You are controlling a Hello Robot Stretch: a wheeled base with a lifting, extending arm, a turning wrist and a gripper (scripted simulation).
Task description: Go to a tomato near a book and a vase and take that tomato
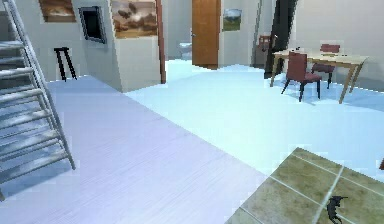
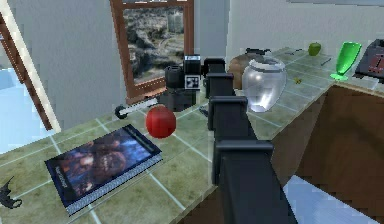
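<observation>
Right, nearest to me on the arm side view, the dark arm (image 2: 245, 170) reaches out over the tiled counter (image 2: 190, 185). A book (image 2: 100, 163) lies flat to its left, and just past that book the red tomato (image 2: 160, 122) sits on the tiles. The gripper (image 2: 172, 83) shows just above the tomato in the picture (I can't tell how its fingers stand, nor whether it holds anything). Farther out, right of the arm, stands a clear glass vase (image 2: 264, 84), and beyond it a green vase (image 2: 345, 58). Forward view now: counter corner close in, stepladder (image 1: 25, 100) at the left, then a table (image 1: 345, 57) with 2 red chairs (image 1: 300, 70) far off.
</observation>
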